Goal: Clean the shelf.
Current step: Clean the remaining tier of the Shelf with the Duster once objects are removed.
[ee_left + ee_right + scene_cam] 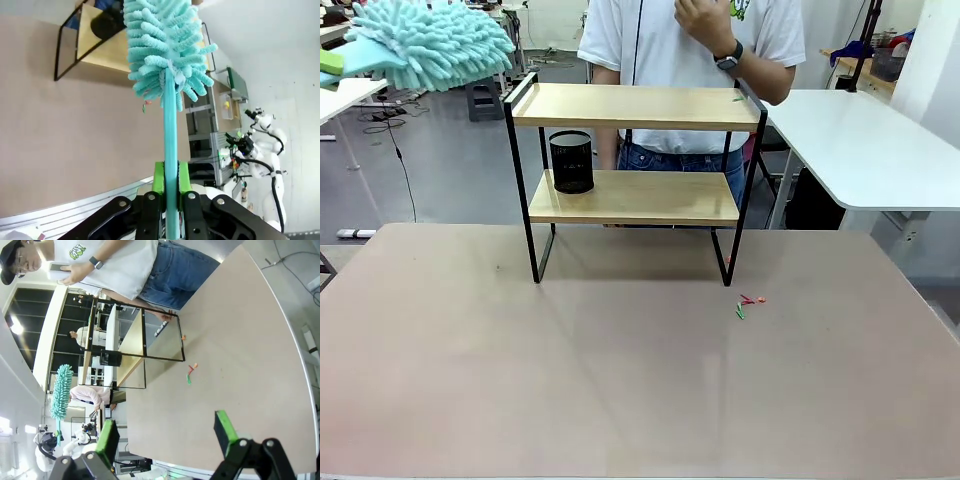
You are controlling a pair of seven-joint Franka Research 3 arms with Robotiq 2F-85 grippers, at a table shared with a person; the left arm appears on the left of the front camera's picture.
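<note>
Pinching the handle of a teal duster (165, 45), the left hand (170, 180) is holding it up left of the shelf (635, 105). The shelf is standing toward the far side of the counter (620, 380), a black mesh cup (571, 162) on its lower board. The right hand (165, 429) is hovering with its 2 fingers spread. Small scraps (748, 302), possibly paper, are lying near the shelf.

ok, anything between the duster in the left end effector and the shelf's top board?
Nothing visible. The duster, clamped in the left end effector, hangs in open air up and left of the shelf. The lower board is another matter: a black mesh cup stands at its left end.
</note>
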